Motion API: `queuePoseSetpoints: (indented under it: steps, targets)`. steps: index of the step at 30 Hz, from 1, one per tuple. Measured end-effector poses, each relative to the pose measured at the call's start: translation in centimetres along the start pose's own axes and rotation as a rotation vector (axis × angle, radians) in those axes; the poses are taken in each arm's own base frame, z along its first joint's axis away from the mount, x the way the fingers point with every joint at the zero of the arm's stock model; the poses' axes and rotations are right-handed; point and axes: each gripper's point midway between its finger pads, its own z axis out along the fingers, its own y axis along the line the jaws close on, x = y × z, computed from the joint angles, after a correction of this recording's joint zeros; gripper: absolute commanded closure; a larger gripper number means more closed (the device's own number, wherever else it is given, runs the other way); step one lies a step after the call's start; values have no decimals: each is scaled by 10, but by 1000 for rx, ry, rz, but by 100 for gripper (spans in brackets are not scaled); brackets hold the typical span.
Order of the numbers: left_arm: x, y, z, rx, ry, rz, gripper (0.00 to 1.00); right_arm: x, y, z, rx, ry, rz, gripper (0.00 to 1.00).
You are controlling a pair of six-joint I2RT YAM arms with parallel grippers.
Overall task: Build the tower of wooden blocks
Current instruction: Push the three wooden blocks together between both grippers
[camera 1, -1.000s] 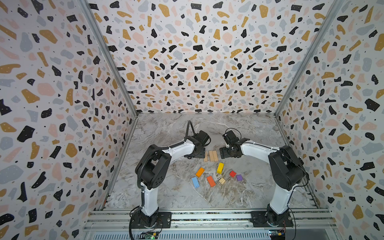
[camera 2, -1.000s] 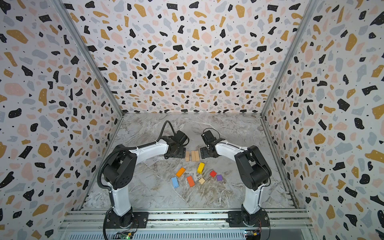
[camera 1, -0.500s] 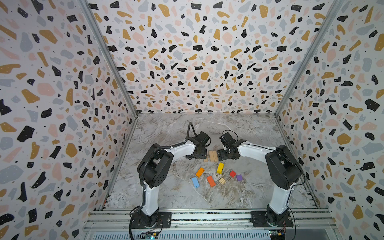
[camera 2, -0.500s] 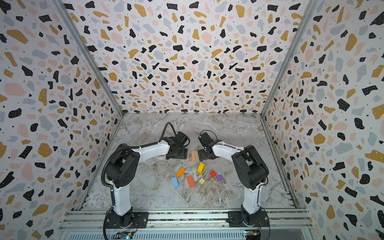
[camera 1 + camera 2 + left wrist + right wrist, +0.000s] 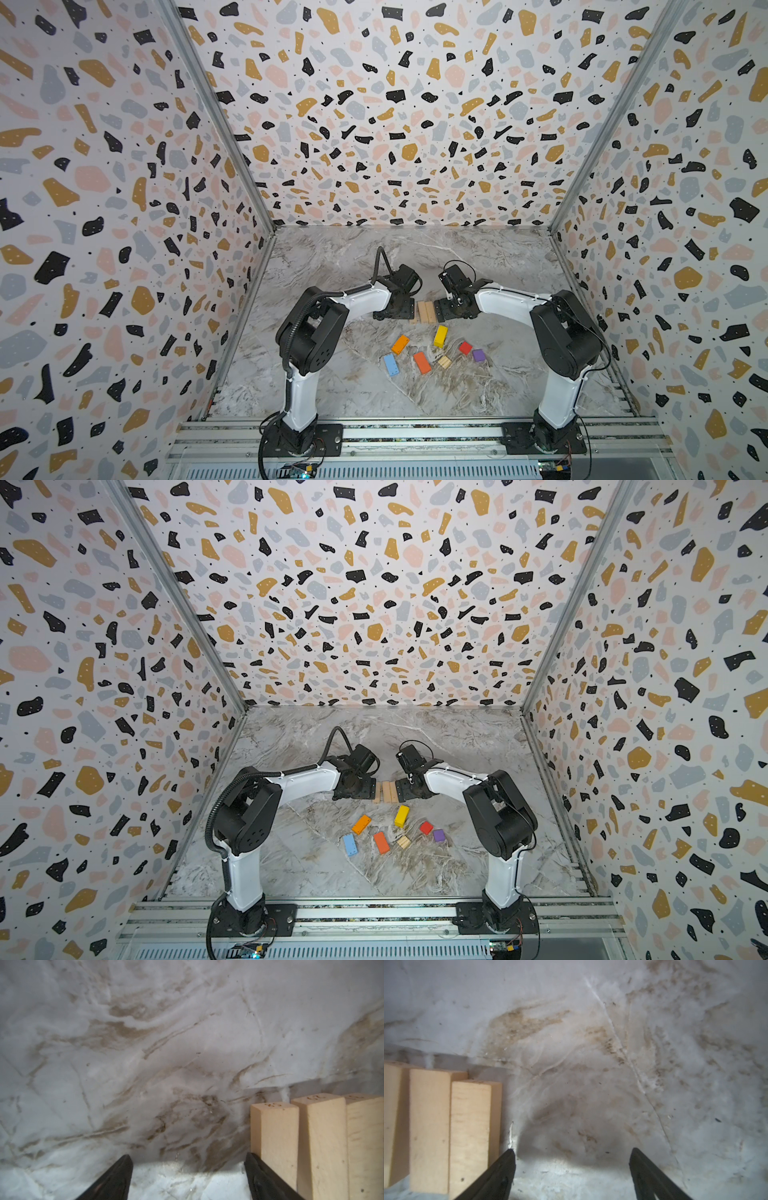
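Observation:
Three tan wood blocks (image 5: 424,311) (image 5: 386,791) lie flat side by side in a row at mid-table. No block lies on another, so no tower shows. My left gripper (image 5: 402,309) (image 5: 360,789) is low at the row's left side and open. In the left wrist view one finger (image 5: 261,1178) rests against the outer tan block (image 5: 274,1136). My right gripper (image 5: 445,309) (image 5: 405,789) is at the row's right side, also open. Its finger (image 5: 500,1172) is beside the nearest tan block (image 5: 471,1126). Only bare table lies between each pair of fingers.
Loose blocks lie nearer the front: two orange oblongs (image 5: 400,344) (image 5: 422,363), a blue one (image 5: 390,365), a yellow one (image 5: 440,336), a tan cube (image 5: 444,361), a red cube (image 5: 465,347) and a purple cube (image 5: 478,355). Terrazzo walls enclose the marble table (image 5: 374,257).
The right gripper has slid left and the left gripper slightly right, closing in on the tan row from both sides. The tan blocks now sit tighter together.

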Motion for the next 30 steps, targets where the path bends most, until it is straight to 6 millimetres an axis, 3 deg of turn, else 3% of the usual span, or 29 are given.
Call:
queuePoseSetpoints:
  steps: [30]
  targets:
    - [-2, -7, 1, 26, -17, -31, 14, -1, 11, -3, -18, -6, -15, 13]
